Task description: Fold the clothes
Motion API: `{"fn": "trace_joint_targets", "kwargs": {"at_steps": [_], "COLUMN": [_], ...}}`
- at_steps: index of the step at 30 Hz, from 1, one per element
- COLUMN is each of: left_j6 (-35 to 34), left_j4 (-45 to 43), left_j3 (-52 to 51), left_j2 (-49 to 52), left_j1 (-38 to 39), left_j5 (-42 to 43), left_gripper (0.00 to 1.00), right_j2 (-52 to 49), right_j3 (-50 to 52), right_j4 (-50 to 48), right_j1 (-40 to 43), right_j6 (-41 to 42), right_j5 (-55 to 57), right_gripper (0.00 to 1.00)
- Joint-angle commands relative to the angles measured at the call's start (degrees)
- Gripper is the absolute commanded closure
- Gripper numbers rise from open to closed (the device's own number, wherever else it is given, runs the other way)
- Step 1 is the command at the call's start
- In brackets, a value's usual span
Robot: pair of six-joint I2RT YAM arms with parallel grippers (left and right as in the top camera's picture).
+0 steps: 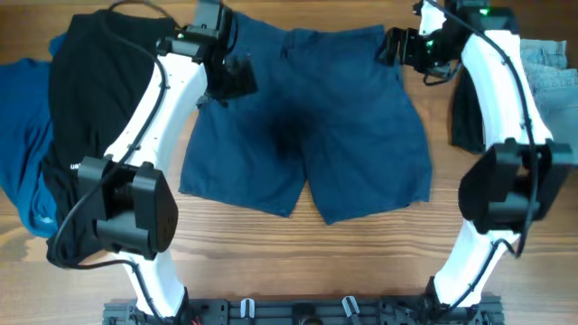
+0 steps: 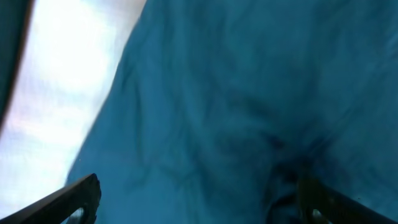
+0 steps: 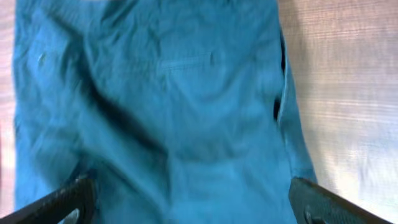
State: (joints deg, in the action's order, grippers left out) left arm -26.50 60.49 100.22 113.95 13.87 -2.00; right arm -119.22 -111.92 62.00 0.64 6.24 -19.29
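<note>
A pair of dark blue shorts [image 1: 307, 126] lies spread flat on the wooden table [image 1: 298, 262], waistband at the far side, legs toward the front. My left gripper [image 1: 230, 77] is open over the shorts' far left side, near the waistband corner; its wrist view shows the blue cloth [image 2: 236, 106] between the spread fingers [image 2: 199, 199]. My right gripper [image 1: 397, 45] is open over the far right waistband corner; its wrist view shows the cloth with a pocket seam [image 3: 180, 106] between the fingers [image 3: 193, 202].
A black garment [image 1: 86, 99] and a bright blue garment [image 1: 23, 135] lie piled at the left. A grey garment [image 1: 546, 68] and a dark one [image 1: 467, 117] lie at the far right. Bare wood runs along the front edge.
</note>
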Motion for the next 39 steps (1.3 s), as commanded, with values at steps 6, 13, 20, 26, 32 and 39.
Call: {"fn": "trace_joint_targets", "kwargs": {"at_steps": [6,13,20,26,32,39], "left_j6": [-7.3,-8.7,-8.7,-3.4,0.7,3.2], "left_j4": [-1.1,-3.3,-16.2,-24.5,-31.6,-31.3], "left_j3": [-15.6,-22.3,-29.7,-32.8,-32.8,-30.2], "left_j2": [-0.6,-0.6,-0.6,-0.4,-0.4,-1.4], "left_j1": [0.8,3.3,3.1,-2.3,-12.7,-16.2], "left_j5": [5.2,3.9,3.8,-1.7,-1.4,8.9], "left_gripper": [0.0,0.01,0.02,0.0,0.01,0.0], "right_j2": [1.7,1.7,1.7,1.7,1.7,-0.1], "right_j3": [1.3,2.8,2.8,2.8,2.8,2.8], "right_j4": [8.6,8.6,7.1,6.2,3.8,-10.4], "right_j1": [0.0,0.0,-0.1,-0.1,-0.1,-0.2], "right_j6": [-2.8,-1.8,-1.8,-1.8,-1.7,-2.7], "right_j5": [2.3,2.7,2.8,3.0,3.0,2.7], "right_gripper": [0.01,0.02,0.01,0.01,0.0,0.01]}}
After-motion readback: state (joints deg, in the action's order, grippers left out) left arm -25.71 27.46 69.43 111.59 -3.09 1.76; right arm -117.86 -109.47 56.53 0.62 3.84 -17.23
